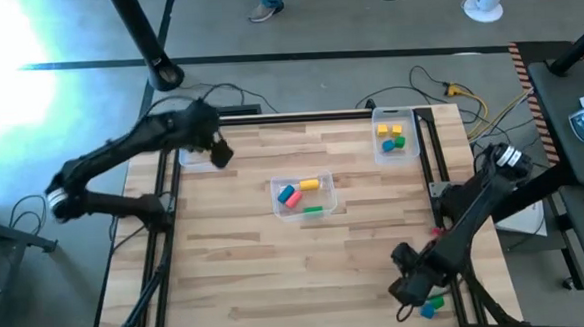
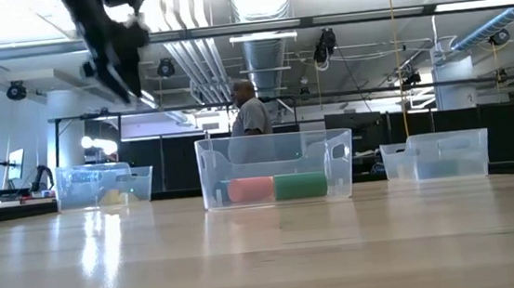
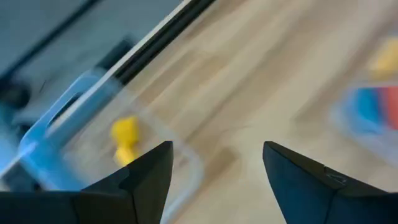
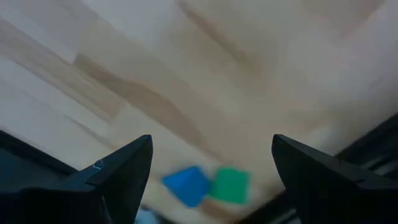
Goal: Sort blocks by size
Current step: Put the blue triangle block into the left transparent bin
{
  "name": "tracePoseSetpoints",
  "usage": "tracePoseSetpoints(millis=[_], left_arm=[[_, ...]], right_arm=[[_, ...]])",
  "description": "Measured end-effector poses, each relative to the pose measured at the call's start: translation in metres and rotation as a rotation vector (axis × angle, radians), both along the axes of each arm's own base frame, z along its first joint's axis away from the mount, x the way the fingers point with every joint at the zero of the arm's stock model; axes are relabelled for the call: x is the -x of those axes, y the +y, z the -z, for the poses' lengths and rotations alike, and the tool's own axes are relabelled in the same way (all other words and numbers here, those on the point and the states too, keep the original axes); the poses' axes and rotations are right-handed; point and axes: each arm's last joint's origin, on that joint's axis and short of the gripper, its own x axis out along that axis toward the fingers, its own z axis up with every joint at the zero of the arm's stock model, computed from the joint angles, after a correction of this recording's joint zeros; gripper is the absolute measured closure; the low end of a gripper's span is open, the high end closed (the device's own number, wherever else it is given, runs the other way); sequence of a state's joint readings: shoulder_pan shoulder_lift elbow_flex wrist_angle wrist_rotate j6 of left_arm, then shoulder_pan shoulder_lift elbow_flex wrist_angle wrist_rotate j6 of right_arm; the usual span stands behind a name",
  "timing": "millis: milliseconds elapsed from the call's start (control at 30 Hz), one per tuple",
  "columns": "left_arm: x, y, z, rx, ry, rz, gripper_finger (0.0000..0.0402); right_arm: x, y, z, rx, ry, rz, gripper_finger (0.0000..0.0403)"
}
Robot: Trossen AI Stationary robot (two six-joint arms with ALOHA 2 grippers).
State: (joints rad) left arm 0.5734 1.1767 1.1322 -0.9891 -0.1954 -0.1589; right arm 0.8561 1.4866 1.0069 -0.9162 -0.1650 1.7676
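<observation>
lab/workshop | exposed ceiling ducts [image 2: 266,50] | concrete floor [image 1: 69,105] | floor cables [image 1: 448,85]

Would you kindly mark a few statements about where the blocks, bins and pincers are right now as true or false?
1. The middle bin holds blocks of several colours. True.
2. The left pincer is shut on a yellow block. False: it is open and holds nothing; the yellow blocks lie in the bin beneath it.
3. A blue block and a green block lie side by side near the right pincer. True.
4. The right pincer is over the middle bin. False: it is at the table's near right corner.
5. The far right bin is empty. False: it holds yellow, green and blue blocks.
</observation>
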Motion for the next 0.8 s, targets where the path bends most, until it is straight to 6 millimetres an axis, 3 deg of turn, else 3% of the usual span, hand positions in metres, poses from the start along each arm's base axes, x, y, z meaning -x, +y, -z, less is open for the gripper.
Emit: tracePoseSetpoints(millis=[167,300,500,667,800], left_arm=[[0.006,-0.059,-0.030,-0.104,-0.186,0.180,0.0167],[0.007,-0.094,-0.028,-0.158,-0.321,0.350,0.0167],[-0.002,-0.136,0.014,-0.223,-0.517,0.572,0.0167],[-0.012,-0.177,0.068,-0.252,-0.754,0.785,0.0167],[-0.008,-0.203,0.107,-0.268,-0.908,0.907,0.0167]], right_arm=[[-0.010,0.022,0.013,-0.148,0.079,0.114,0.0093],[-0.016,0.041,0.016,-0.252,0.137,0.133,0.0109],[-0.013,0.062,0.025,-0.281,0.177,0.218,0.0134],[-0.002,0.069,0.037,-0.209,0.239,0.293,0.0153],[0.004,0.073,0.041,-0.181,0.272,0.365,0.0165]])
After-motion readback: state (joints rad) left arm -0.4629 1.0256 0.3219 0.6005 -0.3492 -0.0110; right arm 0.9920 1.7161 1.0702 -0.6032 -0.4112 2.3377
